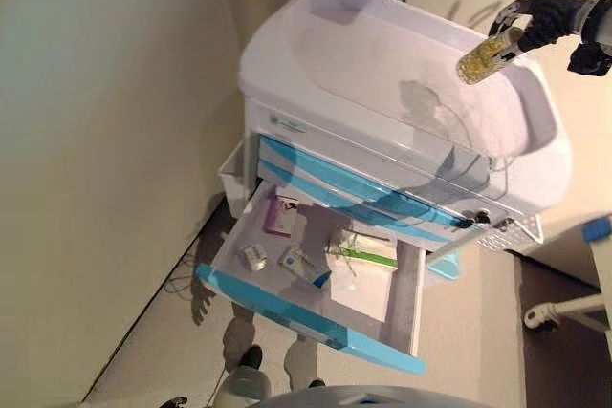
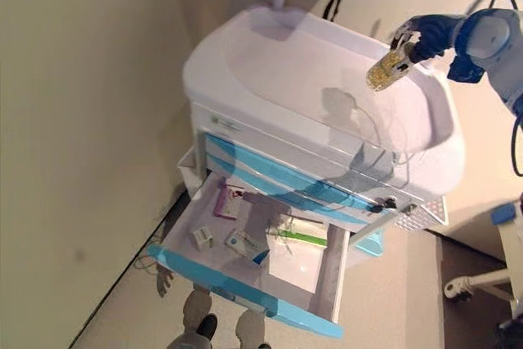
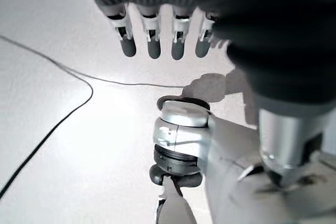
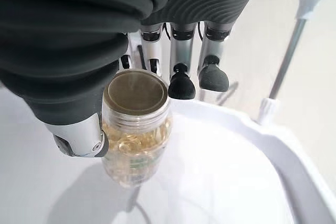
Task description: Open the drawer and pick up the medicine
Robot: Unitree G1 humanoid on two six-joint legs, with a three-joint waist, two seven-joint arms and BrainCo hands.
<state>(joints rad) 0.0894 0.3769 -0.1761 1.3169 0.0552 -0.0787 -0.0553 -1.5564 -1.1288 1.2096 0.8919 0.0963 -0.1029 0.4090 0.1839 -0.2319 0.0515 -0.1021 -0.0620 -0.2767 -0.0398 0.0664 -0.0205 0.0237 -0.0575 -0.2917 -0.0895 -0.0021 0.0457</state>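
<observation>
A clear medicine bottle (image 1: 487, 55) full of yellow capsules hangs above the white basin-shaped cart top (image 1: 382, 74), near its right rim. My right hand (image 1: 537, 18) is shut on the bottle (image 4: 136, 129), fingers and thumb curled round its neck. Below, the cart's blue-fronted drawer (image 1: 306, 312) stands pulled out, with small boxes (image 1: 279, 214) and a green-striped tube (image 1: 363, 253) inside. My left hand (image 3: 157, 35) shows only in its own wrist view, fingers straight, holding nothing, over the pale floor.
A beige wall (image 1: 105, 140) runs along the left of the cart. A white pole base (image 1: 547, 316) and a blue-edged fixture (image 1: 598, 231) stand at the right. A small side bin (image 1: 232, 171) hangs on the cart's left.
</observation>
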